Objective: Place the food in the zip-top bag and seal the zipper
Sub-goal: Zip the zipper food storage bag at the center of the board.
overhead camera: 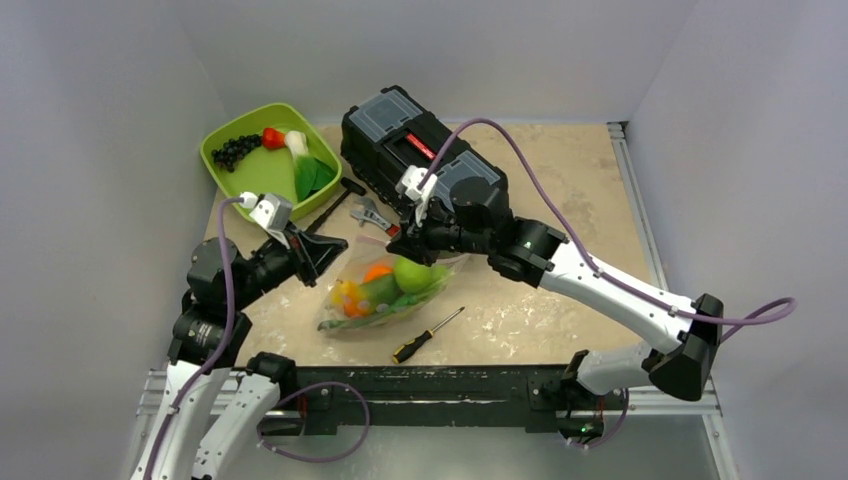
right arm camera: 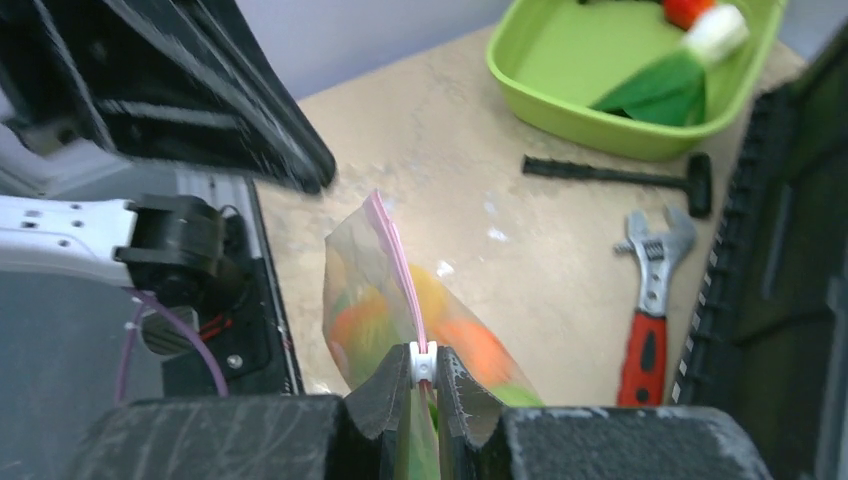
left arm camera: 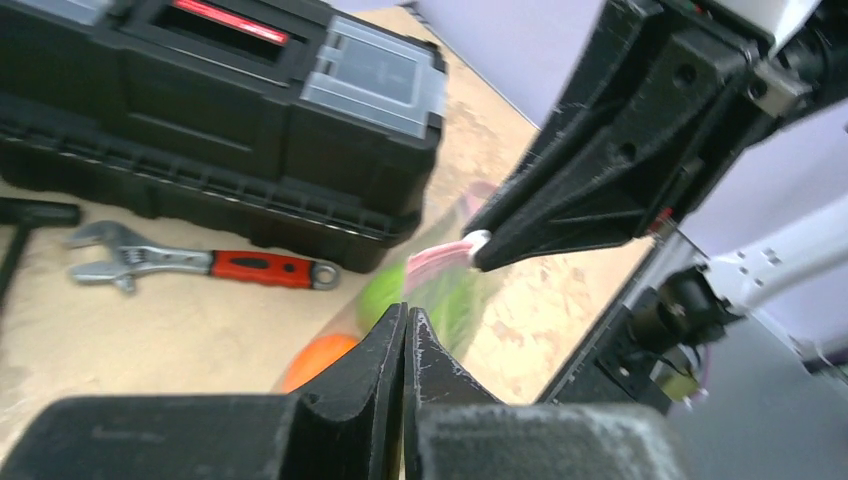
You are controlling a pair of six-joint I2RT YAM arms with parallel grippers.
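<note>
The zip-top bag (overhead camera: 385,292) lies on the table between my two arms, with an orange (overhead camera: 377,271), a green apple (overhead camera: 412,273) and other food showing through the plastic. My right gripper (right arm camera: 424,365) is shut on the white slider of the pink zipper (right arm camera: 392,255), holding the bag's mouth edge up. The left gripper (left arm camera: 405,312) is shut with nothing between its fingers, just left of the bag's mouth and apart from it. In the top view the left gripper (overhead camera: 338,244) and right gripper (overhead camera: 402,247) face each other across the bag's top. More food, including a leek (overhead camera: 305,160), lies in the tray.
A lime-green tray (overhead camera: 225,178) stands at the back left. A black toolbox (overhead camera: 420,150) sits behind the bag. An adjustable wrench (overhead camera: 375,215) and a black hammer (overhead camera: 335,205) lie between them. A screwdriver (overhead camera: 428,335) lies near the front edge.
</note>
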